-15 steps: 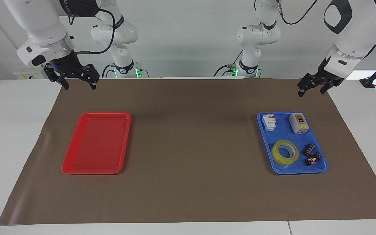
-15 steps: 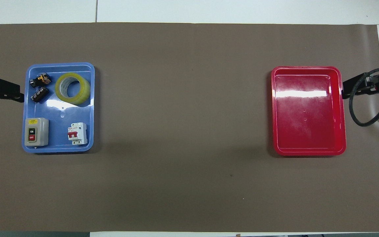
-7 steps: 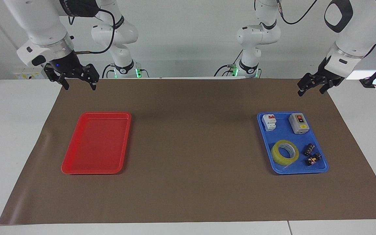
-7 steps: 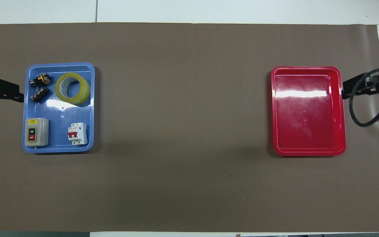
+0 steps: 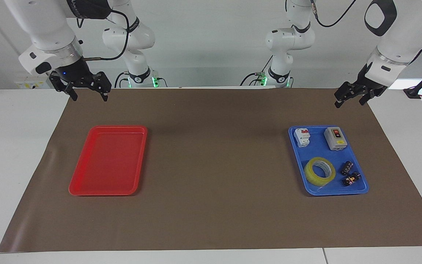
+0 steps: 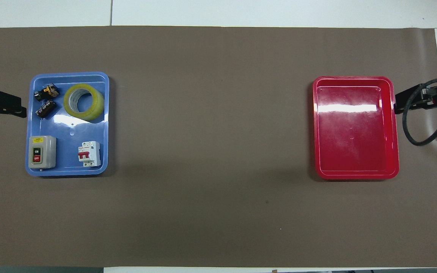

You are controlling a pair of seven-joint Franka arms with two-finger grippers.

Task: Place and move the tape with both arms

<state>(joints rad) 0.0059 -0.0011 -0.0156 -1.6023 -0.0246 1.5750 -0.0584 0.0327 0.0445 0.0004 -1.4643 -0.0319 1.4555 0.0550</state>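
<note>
Facing view: roll of translucent yellow packing tape (image 5: 319, 171) lying in shallow blue plastic tray (image 5: 335, 193), toward seven o'clock of tray centre, just beside two small black parts (image 5: 347, 168) at its three o'clock. Left gripper (image 5: 349, 102) hanging over flat brown mat (image 5: 214, 165) at about one o'clock from blue tray, fingers apart, holding nothing. Right gripper (image 5: 89, 97) hanging at eleven o'clock from bare red plastic tray (image 5: 108, 161), fingers likewise apart, holding nothing.

Likely trouble, judged from this layout:
- Knocking black parts aside, through wide fingers coming down so close to them.
- Dragging or tipping light blue tray, through clipping its rim near the roll.
- Losing the slick, rounded roll during a pass between arms, through a shallow or off-centre pinch.

Readable writing, overhead view: "ON" and "OFF" on buttons of grey switch box (image 6: 42, 152). Yellow label above them illegible. Print on white circuit breaker with red lever (image 6: 89, 153) too small to read.
</note>
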